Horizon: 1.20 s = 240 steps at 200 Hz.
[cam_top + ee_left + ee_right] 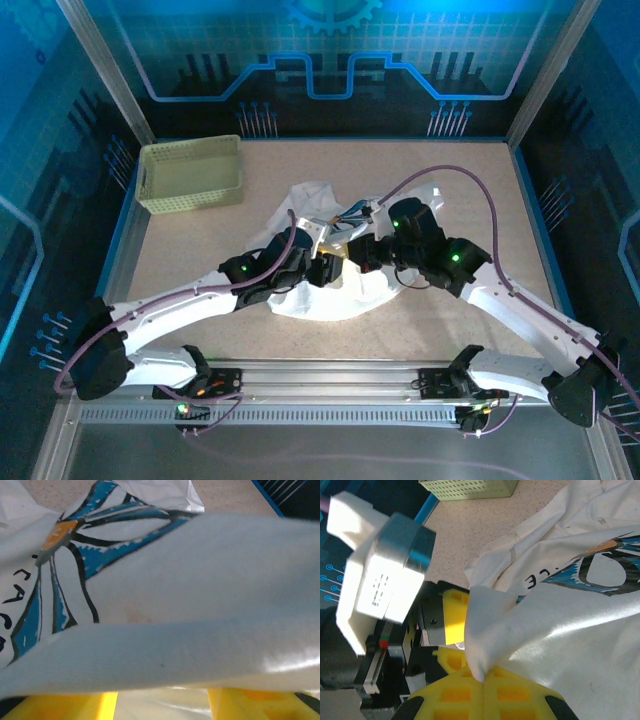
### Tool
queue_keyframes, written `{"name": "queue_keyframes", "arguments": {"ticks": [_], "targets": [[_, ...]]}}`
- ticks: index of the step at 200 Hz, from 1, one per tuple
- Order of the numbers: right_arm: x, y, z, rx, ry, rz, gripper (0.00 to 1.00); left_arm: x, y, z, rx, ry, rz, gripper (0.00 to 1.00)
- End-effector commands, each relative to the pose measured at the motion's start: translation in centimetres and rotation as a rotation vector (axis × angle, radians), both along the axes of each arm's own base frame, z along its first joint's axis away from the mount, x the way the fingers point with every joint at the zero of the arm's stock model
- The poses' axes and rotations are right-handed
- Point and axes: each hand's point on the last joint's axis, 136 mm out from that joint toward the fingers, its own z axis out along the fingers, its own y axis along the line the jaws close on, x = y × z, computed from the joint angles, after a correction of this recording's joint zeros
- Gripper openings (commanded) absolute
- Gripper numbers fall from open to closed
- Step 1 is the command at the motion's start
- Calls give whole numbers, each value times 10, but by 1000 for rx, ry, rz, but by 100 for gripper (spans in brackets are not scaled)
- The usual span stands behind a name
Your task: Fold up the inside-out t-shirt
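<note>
From above, the t-shirt (335, 295) lay crumpled at the middle of the table (460, 190), with a basket (190, 172) toward the upper left. The left wrist view brought its blue-and-black graphic (100, 560) up close. The right wrist view showed the right hand (482, 677) pinched tight on a white fold, and the left hand (454, 640) with cloth between its yellow fingers (455, 615), though I could not tell whether it gripped.
</note>
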Motion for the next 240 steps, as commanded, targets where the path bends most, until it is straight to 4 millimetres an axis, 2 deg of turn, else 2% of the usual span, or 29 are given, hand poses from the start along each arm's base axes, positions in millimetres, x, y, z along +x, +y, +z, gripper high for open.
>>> {"name": "queue_keyframes", "arguments": {"ticks": [1,27,61,78,95,116,140,168,201,240], "targets": [[-9,2,20,22,-53,38,0,15,5,0,-3,-17,45,51],[-8,1,20,20,-58,26,0,8,-11,-2,-39,9,-37,51],[-3,4,14,14,-43,13,0,4,-27,-2,-68,51,-90,41],[3,2,6,-13,-25,-21,0,1,-32,4,-86,37,-112,43],[5,1,2,-21,-18,-33,0,0,-34,6,-84,27,-115,50],[5,4,0,-15,-12,-24,0,4,-32,5,-73,18,-95,50],[6,2,-3,-21,-8,-33,0,5,-34,6,-72,12,-100,38],[7,-2,-3,-28,-15,-54,0,6,-35,7,-67,12,-98,18],[16,-15,-6,-74,-26,-119,0,2,-26,7,-50,11,-81,0],[41,-36,-14,-137,-1,-248,0,-10,-13,18,-50,0,-66,0]]}}
